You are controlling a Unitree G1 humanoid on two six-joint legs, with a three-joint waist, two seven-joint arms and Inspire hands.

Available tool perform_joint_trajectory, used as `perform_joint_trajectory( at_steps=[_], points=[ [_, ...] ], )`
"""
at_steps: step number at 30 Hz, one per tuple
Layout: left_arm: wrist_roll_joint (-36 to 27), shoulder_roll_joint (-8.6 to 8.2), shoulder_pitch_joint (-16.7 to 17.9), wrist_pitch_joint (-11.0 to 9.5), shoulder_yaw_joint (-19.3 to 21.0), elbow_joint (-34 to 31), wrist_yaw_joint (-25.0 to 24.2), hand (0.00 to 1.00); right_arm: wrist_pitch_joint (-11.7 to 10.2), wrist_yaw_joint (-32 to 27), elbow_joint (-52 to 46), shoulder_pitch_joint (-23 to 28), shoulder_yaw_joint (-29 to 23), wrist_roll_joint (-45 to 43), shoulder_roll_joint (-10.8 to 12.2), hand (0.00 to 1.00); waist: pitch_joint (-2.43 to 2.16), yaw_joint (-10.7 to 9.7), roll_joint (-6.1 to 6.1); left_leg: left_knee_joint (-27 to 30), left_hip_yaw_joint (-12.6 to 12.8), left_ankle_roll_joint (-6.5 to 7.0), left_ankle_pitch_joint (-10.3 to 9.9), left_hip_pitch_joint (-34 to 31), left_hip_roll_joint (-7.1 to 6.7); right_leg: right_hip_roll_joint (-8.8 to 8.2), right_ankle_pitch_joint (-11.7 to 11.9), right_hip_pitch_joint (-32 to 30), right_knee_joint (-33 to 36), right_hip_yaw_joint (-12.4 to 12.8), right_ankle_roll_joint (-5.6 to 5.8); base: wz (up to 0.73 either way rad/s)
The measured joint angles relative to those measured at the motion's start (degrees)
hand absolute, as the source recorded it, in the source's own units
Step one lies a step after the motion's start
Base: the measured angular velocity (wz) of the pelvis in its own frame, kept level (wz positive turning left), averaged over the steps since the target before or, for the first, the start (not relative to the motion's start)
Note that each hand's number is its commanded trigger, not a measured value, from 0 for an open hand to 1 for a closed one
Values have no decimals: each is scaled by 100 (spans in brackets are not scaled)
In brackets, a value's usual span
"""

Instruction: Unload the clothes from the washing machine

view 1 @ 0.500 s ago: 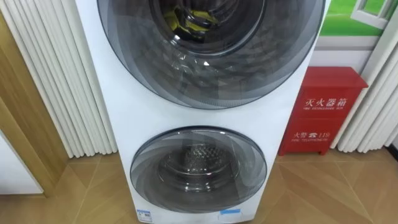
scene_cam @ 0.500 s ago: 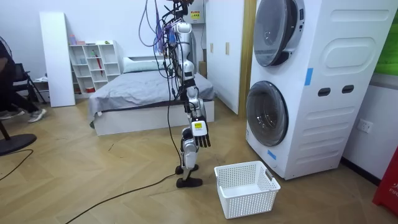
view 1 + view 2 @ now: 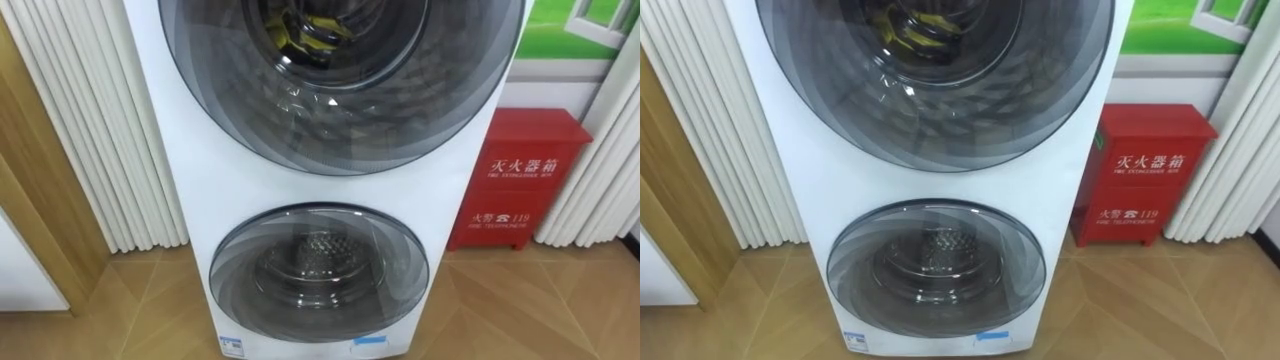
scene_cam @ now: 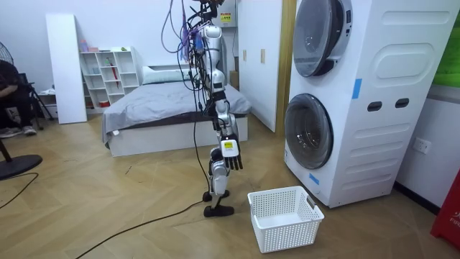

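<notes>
I stand about a step from a white stacked washing machine [image 3: 190,180], facing it. Behind the slightly open round glass door [image 3: 340,110] of the upper drum lie yellow and dark clothes [image 3: 305,35]. The lower door [image 3: 318,268] is shut, and bare metal shows behind it. In the room view my right hand [image 4: 231,155] hangs at my side, fingers relaxed and holding nothing. A white plastic basket [image 4: 284,216] sits on the floor between me and the machine.
A red cabinet [image 3: 515,180] stands right of the machine, white curtains [image 3: 90,130] to its left. Behind me are a bed [image 4: 165,115] and a white shelf [image 4: 108,75]. A person [image 4: 11,93] sits at the room view's left edge.
The seated person at the room view's left edge has shifted a little. I and the washing machine have not moved.
</notes>
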Motion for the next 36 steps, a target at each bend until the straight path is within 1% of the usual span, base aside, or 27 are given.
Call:
perform_joint_trajectory(
  at_steps=[3,6,7,8,9,11,12,13,14,16,17,18,19,20,21,22,23,25,26,27,28,30,31,36],
  points=[
    [-15,-1,23,2,1,-4,-59,0,3,-5,-1,-14,-34,-10,-3,0,-2,-7,9,-3,-1,0,0,-1,0,0,0,-2,0,0,0,0],
    [-219,-1,22,13,4,-4,-73,0,38,-8,-13,-80,-94,-40,-17,0,-2,-8,15,-2,-10,0,0,-11,0,-1,0,-9,5,7,0,0],
    [-216,1,22,12,10,-4,-84,0,155,-27,-216,-103,-207,-186,-31,0,-4,-8,13,0,-8,0,0,-11,0,-2,0,-10,6,0,0,0],
    [-208,1,22,13,13,-10,-92,0,217,-54,-395,-104,-261,-253,-44,0,-14,-10,-11,0,-6,0,0,-11,0,-3,0,-13,7,-3,0,-4],
    [-210,1,5,12,23,-11,-120,0,263,-101,-867,-126,-355,-344,-88,0,-4,-28,1,6,-1,0,0,-16,-3,-4,0,-16,4,0,0,0],
    [-207,11,-46,-1,128,-10,-165,0,239,-153,-1364,-336,-684,-337,-110,0,1,-57,-5,24,0,1,1,0,-7,-7,0,-11,2,-2,0,0],
    [-208,28,-78,-40,231,-12,-179,0,210,-239,-1748,-484,-845,-327,-109,0,2,-54,-13,36,-2,1,2,5,-7,-7,0,-6,4,-3,0,0],
    [-213,79,-109,-56,216,-6,-177,0,174,-358,-2209,-613,-894,-276,-119,0,2,-46,-32,42,-2,-1,3,-1,-5,-6,0,-9,2,-8,0,0],
    [-218,109,-126,-54,217,1,-175,0,146,-403,-2410,-685,-897,-232,-125,0,1,-44,-47,42,-2,-2,4,-5,-4,-5,0,-12,0,-10,0,0],
    [-218,203,-148,-43,225,-28,-133,0,110,-516,-3050,-1016,-993,-164,-149,0,-1,-76,-121,39,-10,-5,5,-7,1,-2,1,-19,0,-8,-1,4],
    [-216,215,-144,-41,225,-43,-118,0,111,-538,-3203,-1096,-1052,-188,-152,0,-2,-74,-134,35,-13,-5,5,-9,1,-2,1,-24,3,-9,-1,0],
    [-208,232,-141,-41,222,-58,-101,0,116,-632,-3560,-1201,-1138,-209,-157,0,-12,-68,-140,30,-11,-4,5,-13,1,-2,1,-33,3,-10,-1,0],
    [-204,261,-132,-40,214,-58,-99,0,117,-774,-4064,-1215,-1137,-221,-181,0,-5,-68,-180,31,-12,-4,5,-24,1,-2,1,-42,5,-7,0,0],
    [-204,281,-123,-40,213,-58,-99,0,117,-822,-4302,-1216,-1135,-232,-190,0,-20,-70,-185,33,-14,-4,5,-46,1,-1,1,-59,5,-9,0,0],
    [-204,337,-69,-37,219,-58,-99,0,117,-901,-4744,-1242,-1134,-228,-231,0,-43,-64,-212,37,-11,-4,6,-89,3,1,1,-96,3,5,0,0],
    [-205,389,-54,-30,218,-60,-99,0,116,-965,-5043,-1328,-1135,-204,-294,0,-39,-60,-258,57,-7,-5,8,-112,3,0,1,-115,1,22,0,-4],
    [-205,409,-44,-27,219,-61,-98,0,101,-1004,-5142,-1383,-1139,-207,-323,0,-42,-73,-274,65,-7,-5,8,-115,3,0,1,-116,-1,32,0,-4],
    [-204,462,-7,-30,220,-66,-97,0,96,-1175,-5517,-1530,-1141,-209,-470,0,-59,-63,-302,66,-5,-5,8,-100,-2,-6,1,-101,0,74,0,0],
    [-204,473,11,-33,220,-66,-96,0,94,-1212,-5632,-1557,-1141,-207,-501,0,-60,-62,-302,66,-9,-5,8,-100,-4,-9,1,-90,0,67,0,0],
    [-204,494,27,-34,218,-66,-72,0,88,-1269,-5766,-1699,-1125,-219,-543,0,-53,-46,-291,65,-13,-5,8,-106,-8,-13,1,-81,1,61,0,-6],
    [-204,530,28,-30,184,-66,-22,0,75,-1327,-5777,-1884,-1121,-267,-566,0,-51,-43,-288,64,-14,-5,8,-115,-11,-17,1,-90,-3,60,0,-6],
    [-200,577,22,-12,160,-66,69,0,76,-1409,-5777,-2095,-1121,-286,-579,0,-51,-26,-288,64,-11,-5,8,-119,-12,-20,0,-95,-2,66,1,-2],
    [-184,584,24,6,169,-79,124,0,77,-1467,-5777,-2226,-1123,-288,-581,0,-50,12,-285,66,-2,-5,8,-125,-12,-21,0,-109,1,66,2,0],
    [-111,580,144,98,176,-280,168,0,102,-1581,-5772,-2771,-1126,-209,-648,0,-58,34,-291,70,-10,-4,9,-206,-11,-20,-1,-183,0,34,3,1]
  ],
)
